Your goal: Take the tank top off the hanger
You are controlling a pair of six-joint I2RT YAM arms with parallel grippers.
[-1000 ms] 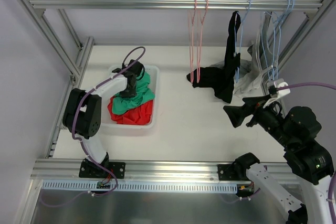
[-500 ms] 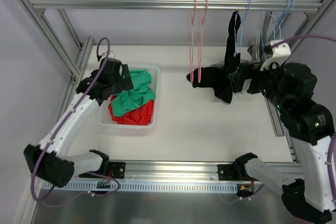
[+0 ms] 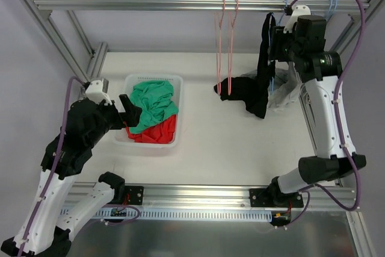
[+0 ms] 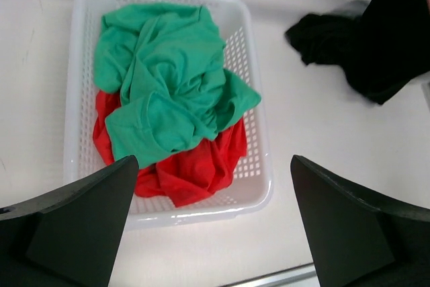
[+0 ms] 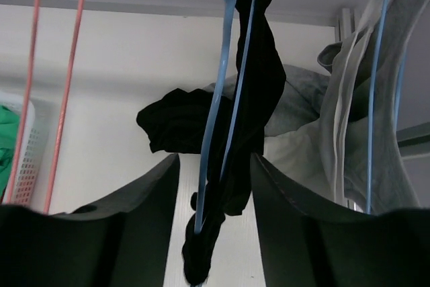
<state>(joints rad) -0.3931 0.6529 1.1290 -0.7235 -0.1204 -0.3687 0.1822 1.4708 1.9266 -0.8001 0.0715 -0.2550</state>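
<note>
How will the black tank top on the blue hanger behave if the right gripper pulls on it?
Probably floppy: the black tank top hangs in a limp, twisted strip, so it should sag and stretch. It looks wound around the blue hanger, so it may snag. The thin hanger would likely swing with any pull from the right gripper.

White basket (image 4: 250,52) holds green garment (image 4: 164,85) over red garment (image 4: 195,169).

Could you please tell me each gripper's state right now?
Left gripper: open, holding nothing, by the basket.
Right gripper: partly open, closing on the black tank top on its blue hanger.
</note>
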